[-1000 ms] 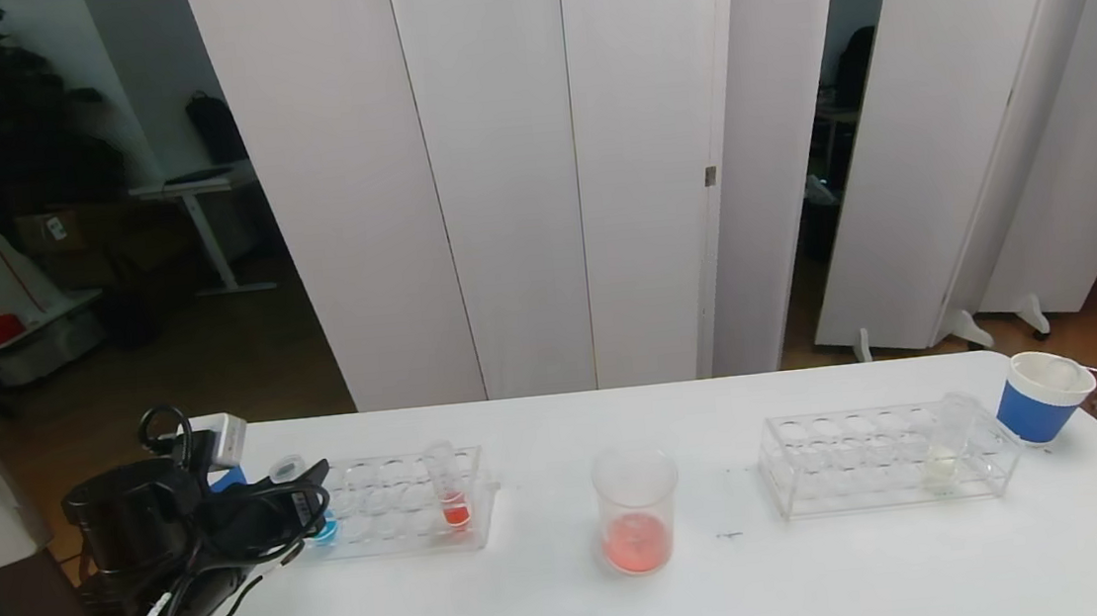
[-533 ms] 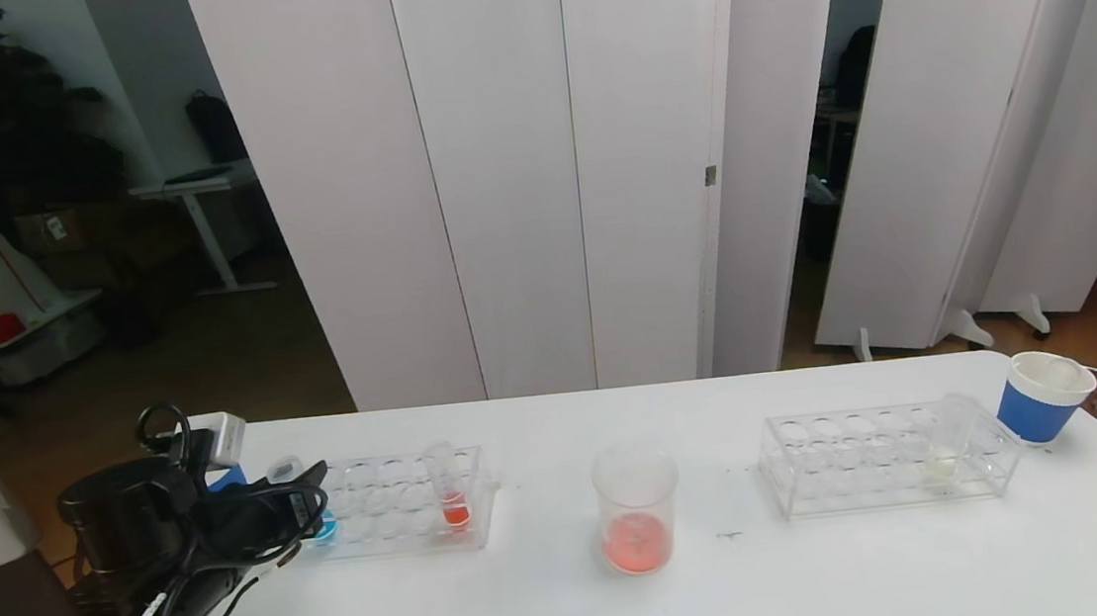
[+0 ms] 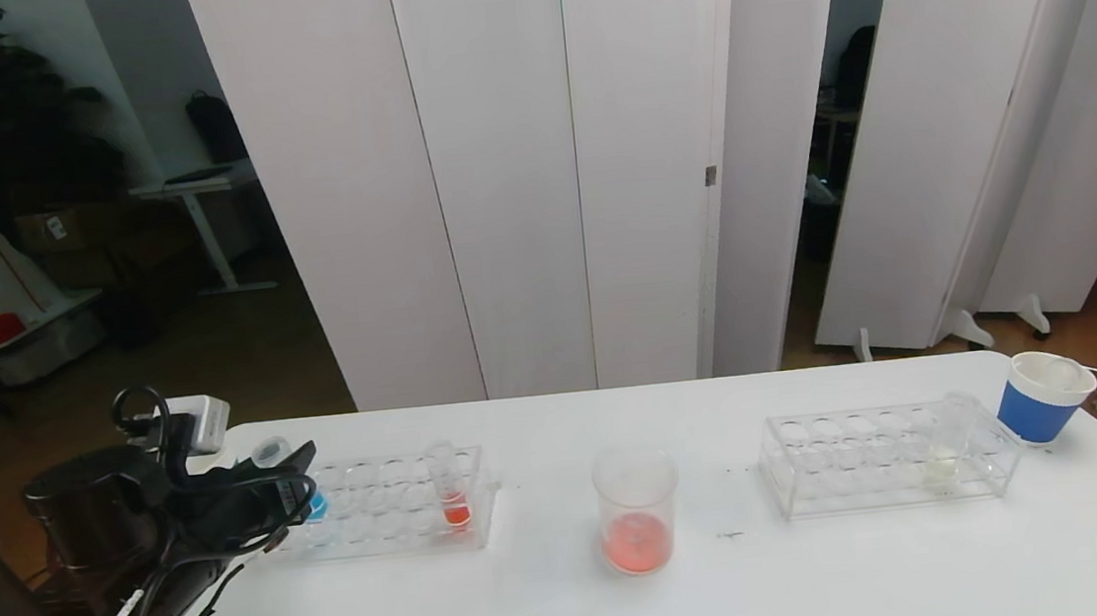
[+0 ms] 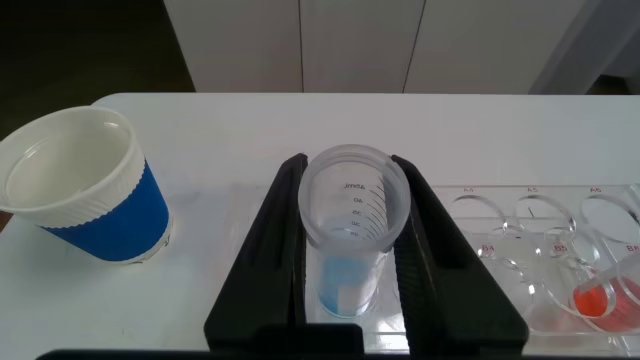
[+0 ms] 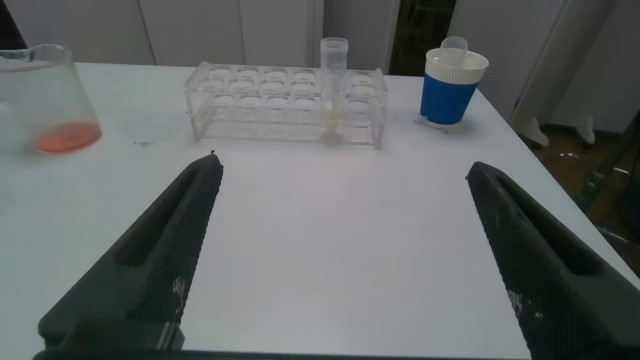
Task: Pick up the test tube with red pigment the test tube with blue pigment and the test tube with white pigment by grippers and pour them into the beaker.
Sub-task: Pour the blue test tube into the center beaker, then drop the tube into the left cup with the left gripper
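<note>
We have the left gripper [image 4: 352,250] clamped on the test tube with blue pigment [image 4: 352,235], one finger pressed on each side of it. In the head view that pair sits at the lower left of the frame, the tube at the left end of the left rack [image 3: 387,506], its blue part partly hidden by the gripper. The tube stands upright, long axis vertical, open mouth up, blue liquid low in its round bottom.

Toward the frame's centre, the beaker [image 3: 637,509] already holds orange-red liquid, so we judge the red pour done; a red tube [image 3: 448,495] stands in the left rack. Blue and white are both left to pour. The test tube with white pigment [image 3: 948,447] stands upright in the right rack [image 3: 880,463].

The right gripper [image 5: 345,250] is spread wide, holding nothing
</note>
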`<state>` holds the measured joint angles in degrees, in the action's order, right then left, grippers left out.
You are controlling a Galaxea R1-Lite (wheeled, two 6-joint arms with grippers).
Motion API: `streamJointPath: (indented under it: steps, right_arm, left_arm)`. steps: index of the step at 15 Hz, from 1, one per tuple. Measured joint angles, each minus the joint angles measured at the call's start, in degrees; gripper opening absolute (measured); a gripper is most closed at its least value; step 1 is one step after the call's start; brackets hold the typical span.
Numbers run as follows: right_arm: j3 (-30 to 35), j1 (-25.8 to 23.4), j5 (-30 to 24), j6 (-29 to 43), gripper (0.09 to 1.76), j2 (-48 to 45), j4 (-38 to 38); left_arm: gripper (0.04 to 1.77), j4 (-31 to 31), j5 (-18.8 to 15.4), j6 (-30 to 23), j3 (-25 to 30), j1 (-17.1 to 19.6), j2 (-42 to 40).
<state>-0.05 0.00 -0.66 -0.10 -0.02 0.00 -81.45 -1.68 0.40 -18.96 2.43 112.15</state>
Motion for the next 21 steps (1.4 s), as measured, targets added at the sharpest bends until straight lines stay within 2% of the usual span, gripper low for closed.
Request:
streamJointPath:
  steps: [4, 6, 10, 17, 21]
  right_arm:
    - [0.0, 0.0, 0.0, -0.01, 1.75, 0.0, 0.0]
    - [0.0, 0.0, 0.0, -0.01, 1.75, 0.0, 0.0]
    - [0.0, 0.0, -0.05, 0.0, 1.75, 0.0, 0.0]
    - [0.0, 0.0, -0.02, 0.0, 1.75, 0.0, 0.0]
    - [0.0, 0.0, 0.0, 0.0, 1.75, 0.0, 0.0]
  left_arm:
    - [0.58, 0.33, -1.01, 1.63, -1.38, -0.41, -2.89]
    - [0.58, 2.67, -1.29, 1.57, -2.12, -0.67, -4.63]
    - [0.58, 11.98, -2.83, 1.22, -4.72, -0.83, -10.64]
    - [0.58, 33.16, -6.55, 1.11, -11.47, -0.94, -25.47]
    - [0.58, 38.56, -10.3, 1.5, -15.56, -3.68, -30.87]
